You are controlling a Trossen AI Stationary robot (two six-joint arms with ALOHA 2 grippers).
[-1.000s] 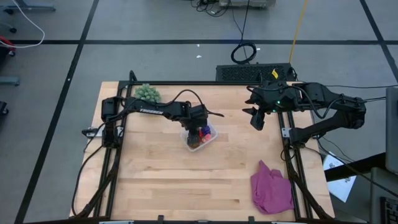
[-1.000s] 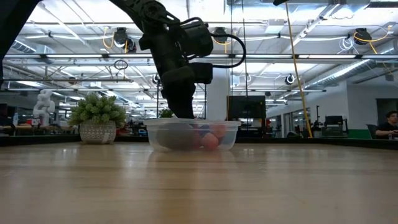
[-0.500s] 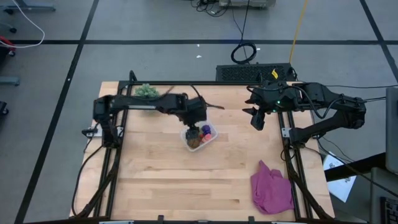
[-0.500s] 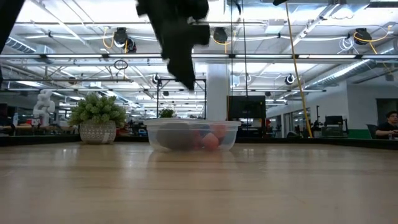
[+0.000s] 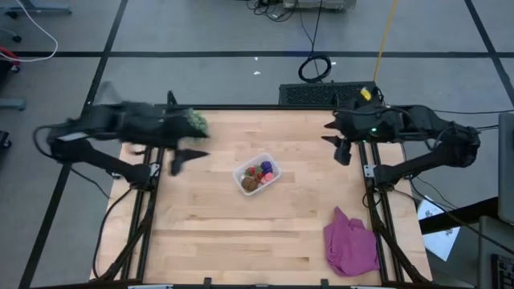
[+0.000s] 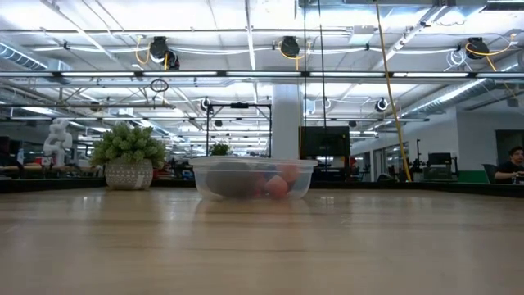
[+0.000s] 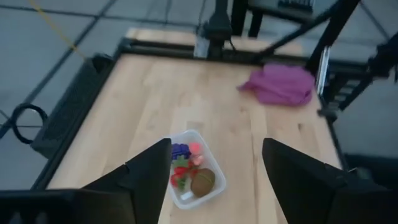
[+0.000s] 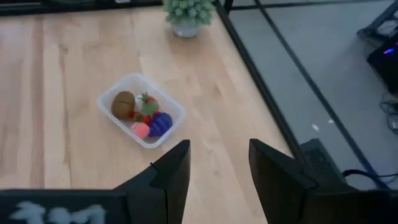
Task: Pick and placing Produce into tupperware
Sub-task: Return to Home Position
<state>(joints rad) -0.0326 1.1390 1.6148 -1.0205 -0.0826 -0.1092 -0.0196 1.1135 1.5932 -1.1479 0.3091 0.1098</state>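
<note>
Brown and round, the largest toy fruit (image 5: 250,184) lies at one end of the tub, its skin dull and kiwi-like. Beside it sit small red pieces (image 8: 147,109), one topped with green like a strawberry, and a glossy pink piece (image 8: 140,129). A knobbly purple cluster (image 8: 160,123) lies at the opposite end. All of them are inside the small clear plastic tub (image 5: 239,173), a rectangular container with rounded corners. They crowd together, touching one another and covering most of its floor. The tub stands flat near the middle of the pale wooden table (image 5: 209,241), turned at a slant to the table's edges. From table height its see-through wall shows red and pink shapes behind it.

The left gripper (image 7: 216,144) is raised over the upper left part of the table in the high view, near the green spiky plant in its pot (image 5: 195,121) and well apart from the tub. Its two dark fingers (image 7: 149,174) are spread wide with nothing between them. The right gripper (image 5: 344,152) hangs at the table's upper right edge in that view, also well away from the tub, its own fingers parted and holding nothing. A crumpled purple cloth (image 5: 351,241) lies near the lower right corner.
</note>
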